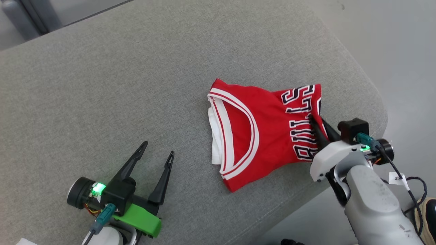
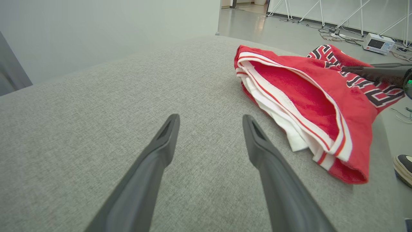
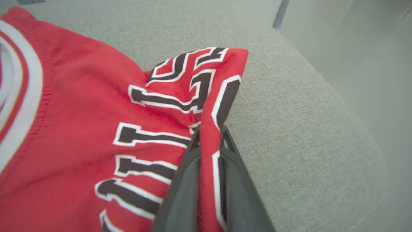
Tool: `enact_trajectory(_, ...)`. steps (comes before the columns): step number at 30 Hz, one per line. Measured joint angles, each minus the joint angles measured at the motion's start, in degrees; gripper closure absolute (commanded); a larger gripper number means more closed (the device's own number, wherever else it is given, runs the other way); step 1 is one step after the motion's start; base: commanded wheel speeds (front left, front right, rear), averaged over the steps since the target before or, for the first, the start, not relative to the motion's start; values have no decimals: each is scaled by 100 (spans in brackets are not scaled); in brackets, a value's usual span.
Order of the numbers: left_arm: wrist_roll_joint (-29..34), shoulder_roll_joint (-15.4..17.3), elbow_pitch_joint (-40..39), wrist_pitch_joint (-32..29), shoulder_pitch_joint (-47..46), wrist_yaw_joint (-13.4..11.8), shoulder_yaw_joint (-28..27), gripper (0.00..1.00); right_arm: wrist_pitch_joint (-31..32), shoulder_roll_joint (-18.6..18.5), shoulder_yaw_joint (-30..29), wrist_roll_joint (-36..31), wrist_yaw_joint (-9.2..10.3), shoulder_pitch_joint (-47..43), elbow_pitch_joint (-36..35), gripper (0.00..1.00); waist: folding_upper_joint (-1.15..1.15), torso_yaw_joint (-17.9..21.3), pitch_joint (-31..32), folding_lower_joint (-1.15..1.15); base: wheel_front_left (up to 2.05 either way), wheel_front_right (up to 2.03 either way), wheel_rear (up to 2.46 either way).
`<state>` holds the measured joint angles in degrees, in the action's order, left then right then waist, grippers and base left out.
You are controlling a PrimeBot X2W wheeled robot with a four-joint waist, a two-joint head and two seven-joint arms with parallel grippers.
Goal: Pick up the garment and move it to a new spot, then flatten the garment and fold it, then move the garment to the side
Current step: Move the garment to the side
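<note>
Closest to the head camera, the left gripper [image 1: 158,148] is hovering low over the near-left part of the grey cushion [image 1: 119,85]. Its two long fingers are standing wide apart with nothing between them, well away from the cloth.

Just beyond it to the right, the right gripper [image 1: 311,118] is reaching in over the cushion's near edge. Its wrist view is showing the fingers clenched on a raised fold of the red jersey [image 3: 80,106], with a ridge of lettered cloth squeezed between them.

Most of the jersey [image 1: 269,136] is lying doubled over near the near edge, toward the right corner. Its white-trimmed opening is facing left and a white inner layer is peeking out beneath.

Farther off, the middle and far side of the cushion are lying bare.

Judging by the folded cloth and the single pinch, the robot is probably working on the last step, moving the folded garment to the side. The next move is calling for a lift high enough to free the trailing layers, then a carry to the right side before loosening the pinch. The left gripper is staying empty and clear of the cloth.
</note>
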<state>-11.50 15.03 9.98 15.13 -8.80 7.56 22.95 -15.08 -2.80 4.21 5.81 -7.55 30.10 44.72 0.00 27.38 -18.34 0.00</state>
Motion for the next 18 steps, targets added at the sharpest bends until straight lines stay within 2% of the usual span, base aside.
enact_trajectory(7,-180,338,-130,1,-153,0,14,0,62,-5,-828,-1036,1,1123,-91,100,0,-91,-454,0,0,0,0)
enact_trajectory(11,-249,497,-299,0,-311,0,-13,0,459,-4,-1524,-1903,1,1849,-333,100,0,-322,-756,0,0,0,0)
enact_trajectory(18,-279,570,-506,5,-626,0,85,0,1314,-155,-3490,-3502,0,2137,-1189,100,0,-871,-1202,0,0,0,0)
